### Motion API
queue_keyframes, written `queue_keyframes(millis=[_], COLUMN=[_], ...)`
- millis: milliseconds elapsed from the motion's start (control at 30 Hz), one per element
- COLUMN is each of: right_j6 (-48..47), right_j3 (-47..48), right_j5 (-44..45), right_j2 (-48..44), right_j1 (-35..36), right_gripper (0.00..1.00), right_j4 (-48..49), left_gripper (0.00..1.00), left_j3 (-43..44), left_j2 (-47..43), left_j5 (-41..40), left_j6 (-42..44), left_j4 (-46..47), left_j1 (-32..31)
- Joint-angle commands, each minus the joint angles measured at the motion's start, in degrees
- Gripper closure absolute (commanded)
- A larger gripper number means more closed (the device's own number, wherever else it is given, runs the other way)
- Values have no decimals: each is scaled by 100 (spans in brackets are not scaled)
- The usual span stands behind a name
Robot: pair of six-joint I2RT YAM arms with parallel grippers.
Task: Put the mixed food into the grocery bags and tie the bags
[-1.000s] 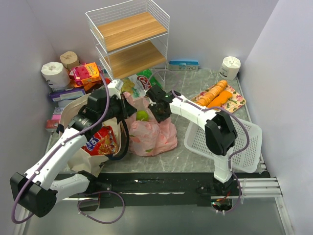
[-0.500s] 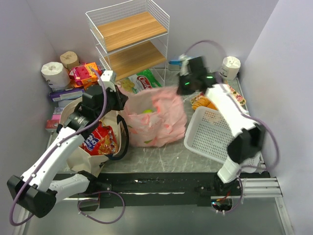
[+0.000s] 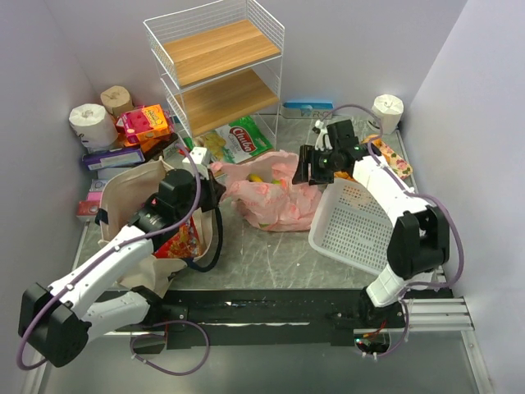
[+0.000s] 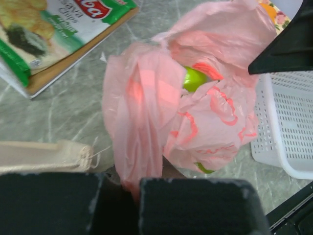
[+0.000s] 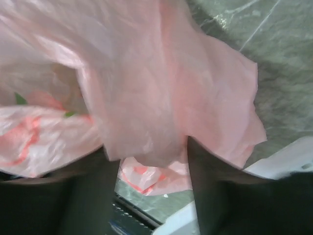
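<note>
The pink plastic bag (image 3: pixel 275 199) lies slumped in the middle of the worktop (image 3: pixel 271 256), between the beige canvas tote (image 3: pixel 123 190) towards the left edge and the white perforated basket (image 3: pixel 361 230) towards the right edge. Its film is thin and half see-through, printed with red-orange fruit shapes, and it is crumpled into loose folds. The mouth gapes upward, and the left wrist view shows a green apple (image 4: pixel 194 79) inside it. A second patch of green shows through the film lower down.

The left claw (image 4: pixel 124 188) is closed tight on a twisted strand of the bag's left side, which is pulled out towards the tote. The right claw (image 3: pixel 307 169) hovers at the bag's right end, beside the basket's back corner. Its fingers (image 5: pixel 93 196) stand apart, and a flap of pink film hangs across the gap between them. I cannot tell whether the film touches the pads.

The tote stands open with a dark strap (image 3: pixel 209 246) looping over its near side and a red snack packet (image 3: pixel 176 243) showing inside. A green-and-white cassava chip packet (image 3: pixel 239 139) lies flat behind the bag, at the foot of the wire shelf rack (image 3: pixel 221 57).
</note>
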Motion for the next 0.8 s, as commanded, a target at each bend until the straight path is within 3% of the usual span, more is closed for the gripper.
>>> queue_keyframes(millis=[0,133,267,400,767], right_j6=[147,-221,-232,-135,-1092], right_j3=[337,337,705,1171,2121], right_j5=[262,1377,1398,1309,2012], right_j2=[-878,-1335,-1004,-300,1194], right_j1=[197,882,1296,1402,1657], right_gripper=[23,20,35,43,38], right_j4=[356,585,481,217,-135], left_gripper=[99,99,99,99,99], left_j3=[78,201,236,193,201], left_j2=[96,26,-158,-290,-387], left_j5=[-39,-162,-154,-83,-74], left_j6=[-160,-213,-379,-511,-547], left_j4=[483,405,395,343,211], left_j1=[-165,-174,-174,-174,-192])
